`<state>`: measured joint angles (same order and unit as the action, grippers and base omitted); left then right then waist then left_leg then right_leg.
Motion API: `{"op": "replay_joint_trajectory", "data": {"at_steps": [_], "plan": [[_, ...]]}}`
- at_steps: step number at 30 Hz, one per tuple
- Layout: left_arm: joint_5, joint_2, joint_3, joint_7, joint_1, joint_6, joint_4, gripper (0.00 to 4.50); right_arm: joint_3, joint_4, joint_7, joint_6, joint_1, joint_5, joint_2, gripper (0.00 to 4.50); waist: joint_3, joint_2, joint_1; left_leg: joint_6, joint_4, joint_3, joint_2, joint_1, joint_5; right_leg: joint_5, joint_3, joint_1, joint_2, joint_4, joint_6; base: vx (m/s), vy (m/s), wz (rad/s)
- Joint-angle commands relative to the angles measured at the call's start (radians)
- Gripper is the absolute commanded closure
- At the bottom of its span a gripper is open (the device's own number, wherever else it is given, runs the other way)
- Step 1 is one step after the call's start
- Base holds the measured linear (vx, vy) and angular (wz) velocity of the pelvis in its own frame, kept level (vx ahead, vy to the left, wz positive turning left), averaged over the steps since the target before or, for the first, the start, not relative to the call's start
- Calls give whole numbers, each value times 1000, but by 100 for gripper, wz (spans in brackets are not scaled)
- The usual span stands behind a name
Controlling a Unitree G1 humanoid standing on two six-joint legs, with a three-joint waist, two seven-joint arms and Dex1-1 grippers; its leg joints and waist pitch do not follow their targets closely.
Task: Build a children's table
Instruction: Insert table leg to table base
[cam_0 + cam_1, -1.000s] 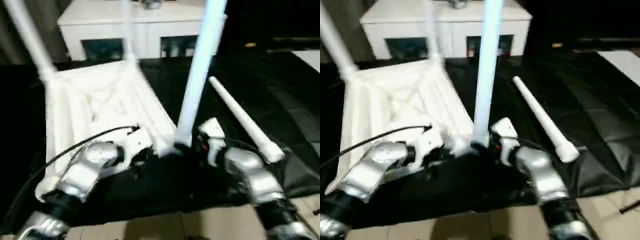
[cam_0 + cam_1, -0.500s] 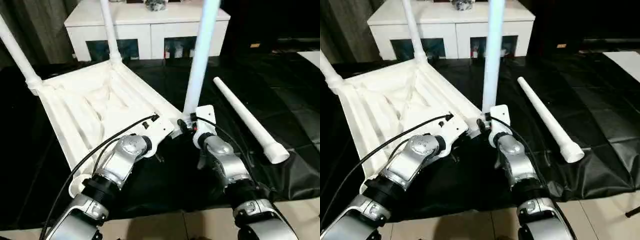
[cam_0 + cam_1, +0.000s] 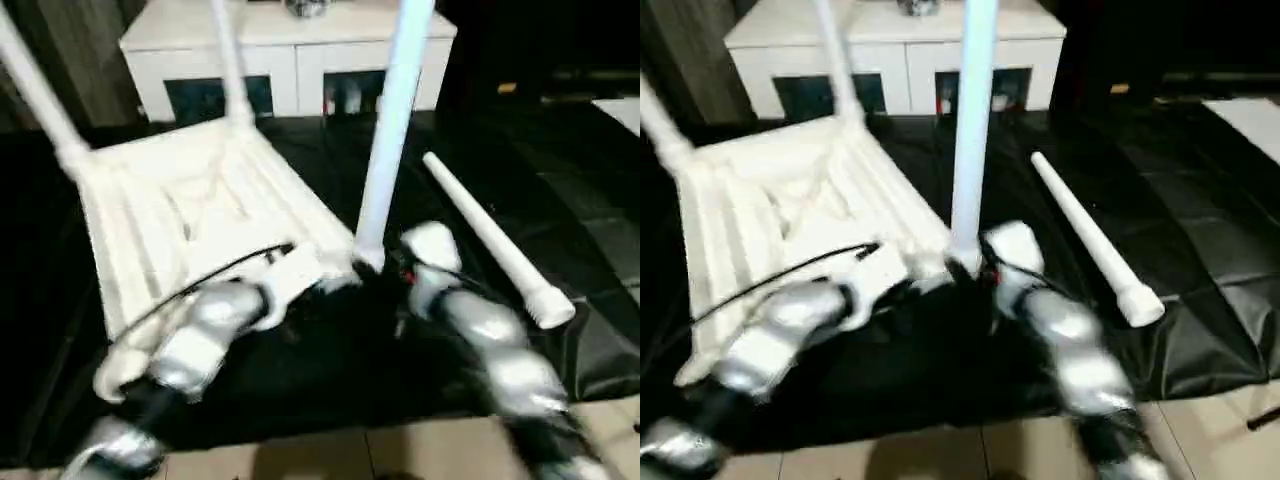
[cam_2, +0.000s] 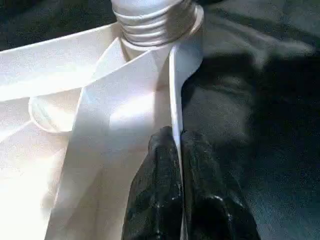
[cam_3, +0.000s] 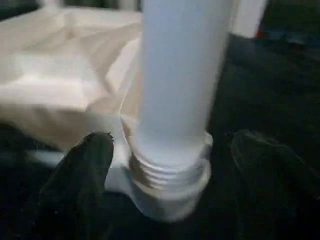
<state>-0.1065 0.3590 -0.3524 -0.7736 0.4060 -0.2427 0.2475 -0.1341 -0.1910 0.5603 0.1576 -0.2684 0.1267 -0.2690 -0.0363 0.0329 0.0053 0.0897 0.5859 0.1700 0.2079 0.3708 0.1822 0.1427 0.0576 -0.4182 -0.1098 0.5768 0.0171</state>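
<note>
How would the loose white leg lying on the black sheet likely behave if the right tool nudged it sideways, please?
The loose leg is round and smooth, so it would probably roll. Its flared end may make it curve. It looks like stiff, light plastic.

Head views are dim and smeared by motion blur, worst on the silver forearms [image 3: 210, 335]. The white table top [image 3: 190, 215] glares against the black floor cover [image 3: 560, 200]. Wrist views are soft, the upright leg [image 5: 182, 75] out of focus.
</note>
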Motion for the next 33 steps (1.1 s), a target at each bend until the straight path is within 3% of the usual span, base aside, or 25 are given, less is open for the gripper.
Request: {"op": "replay_joint_trajectory", "data": {"at_steps": [1,2,3,4,5,7,11,12,14,15,18,20,23,25,26,28,32,33], "plan": [[20,18,-38,-79,-15,32,-37,450,-20,49,85,20,2,25,-24,40,54,-5,3,-44,-81,4,5,-1,377,366,-18,47,-9,-69,-162,0,0,0],[23,23,-40,-88,-17,32,-41,450,-22,53,99,22,5,28,-33,40,55,-5,1,-45,-80,6,5,-2,377,369,-19,45,-9,-71,-162,0,0,0],[29,57,-49,-146,-22,29,-64,450,-45,88,228,30,27,47,-126,40,57,-6,2,-44,-79,5,5,-3,373,362,-19,45,-9,-68,-165,0,0,0],[22,55,-46,-137,-16,34,-53,450,-48,97,246,33,32,50,-142,40,55,-5,9,-49,-79,5,10,-7,370,343,-20,44,-7,-68,-168,0,0,0],[17,53,-44,-129,-12,37,-45,450,-49,102,254,37,35,52,-150,40,54,-5,12,-51,-78,9,11,-10,368,335,-22,40,-7,-69,-173,0,0,0],[9,45,-42,-113,0,52,-21,450,-44,115,261,44,41,58,-165,40,56,-11,16,-51,-77,9,8,-2,331,305,-23,47,-8,-62,-185,0,0,0],[-26,-23,-6,34,70,120,81,450,-17,117,221,54,40,47,-164,40,52,-15,24,-44,-76,12,5,-8,345,372,-26,38,-7,-72,-159,0,0,0],[-7,-40,13,43,81,110,86,404,-13,126,223,62,44,53,-165,30,53,-17,26,-39,-74,13,3,-10,359,402,-25,38,-6,-74,-144,0,0,0],[46,-63,49,32,92,58,61,392,-8,154,228,75,57,68,-174,30,54,-19,27,-36,-77,7,1,1,342,420,-24,47,-10,-72,-126,0,0,0],[76,-70,65,16,94,26,34,385,-3,175,226,83,70,74,-181,30,53,-16,31,-35,-78,9,4,-4,345,428,-26,42,-11,-76,-128,0,0,0],[108,-69,99,11,78,-23,-40,359,30,228,226,101,112,91,-199,30,53,-19,30,-39,-80,6,6,3,341,398,-25,46,-9,-73,-134,0,0,0],[130,-66,120,6,67,-49,-77,349,40,248,237,106,132,105,-211,30,55,-18,29,-44,-78,7,5,2,333,376,-26,46,-8,-70,-141,0,0,0],[167,-57,170,15,50,-87,-141,329,42,280,277,117,165,137,-231,30,57,-15,31,-61,-74,8,7,3,291,292,-26,48,-6,-61,-171,0,0,0],[196,-7,202,-13,26,-120,-205,314,15,277,273,116,165,124,-222,30,59,-17,30,-66,-74,7,6,5,277,273,-25,51,-6,-58,-179,0,0,0],[208,58,224,-54,7,-154,-241,308,-11,255,254,113,148,105,-199,30,56,-16,28,-63,-77,5,7,8,277,282,-24,52,-7,-55,-183,0,0,0],[211,107,236,-81,-3,-180,-253,308,-25,239,239,116,132,90,-180,30,56,-13,23,-53,-75,7,5,0,289,302,-27,43,-2,-59,-179,0,0,0],[150,250,295,-86,-18,-197,-191,308,-50,184,232,114,83,85,-127,30,53,-6,23,-30,-78,6,3,-8,314,305,-30,39,2,-55,-178,0,0,0],[117,319,342,-57,-16,-222,-145,308,-72,163,240,106,62,76,-114,30,52,-8,25,-21,-78,5,4,-12,324,303,-31,38,3,-53,-181,0,0,0]]}}
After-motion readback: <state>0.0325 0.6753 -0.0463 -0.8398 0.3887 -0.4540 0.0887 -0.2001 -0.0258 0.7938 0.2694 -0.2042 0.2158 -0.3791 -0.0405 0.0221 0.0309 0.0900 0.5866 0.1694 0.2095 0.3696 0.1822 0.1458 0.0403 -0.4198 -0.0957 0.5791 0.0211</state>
